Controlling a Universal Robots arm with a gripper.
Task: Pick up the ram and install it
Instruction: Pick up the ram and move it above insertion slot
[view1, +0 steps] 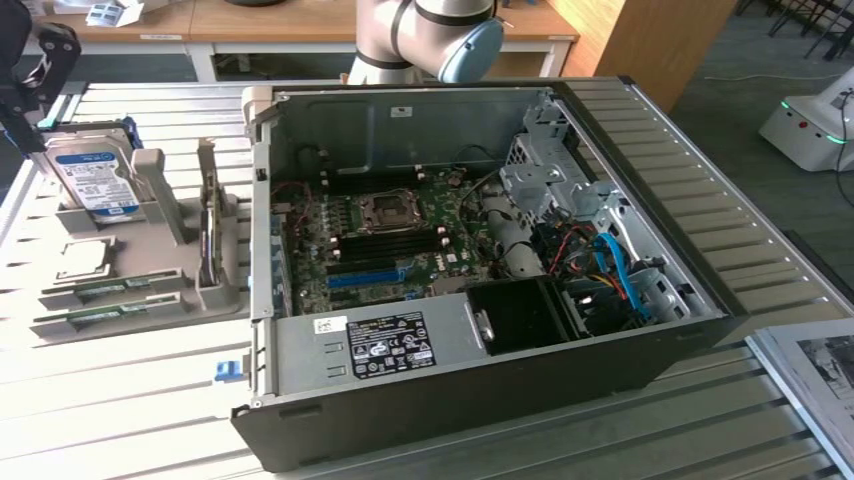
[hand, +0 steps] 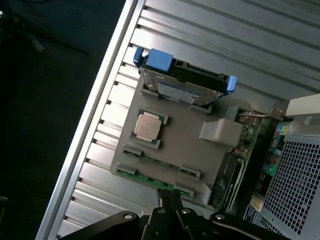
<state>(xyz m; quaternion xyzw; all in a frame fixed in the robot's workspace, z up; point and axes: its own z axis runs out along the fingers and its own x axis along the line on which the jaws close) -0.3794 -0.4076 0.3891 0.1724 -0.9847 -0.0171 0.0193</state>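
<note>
Hand (hand: 170, 199) hangs over the outer edge of the gray parts tray (hand: 185, 145), its two fingers pressed together with nothing between them. In the wrist view its tips line up with the ram (hand: 150, 178), though I cannot tell whether they touch it.

In the exterior view the ram (view1: 96, 317) lies flat in its slot at the 6 o'clock end of the tray (view1: 160, 325). It is a thin green stick. A second memory stick (view1: 114, 288) lies parallel just beside it, toward 12 o'clock. Beyond those sits a square processor chip (view1: 80, 258) in its pocket. At the tray's 12 o'clock end a silver hard drive (view1: 94, 175) stands upright in blue brackets. A circuit card (view1: 207, 235) stands on edge along the tray's 3 o'clock side.

The tray rests on a slatted metal surface (view1: 134, 420). At 3 o'clock from it, just beside, is an open black computer case (view1: 467, 410). Inside, the green motherboard (view1: 387, 240) faces up with a blue slot (view1: 363, 277) near its 6 o'clock edge. At 12 o'clock behind the case stands the robot arm (view1: 427, 35).
</note>
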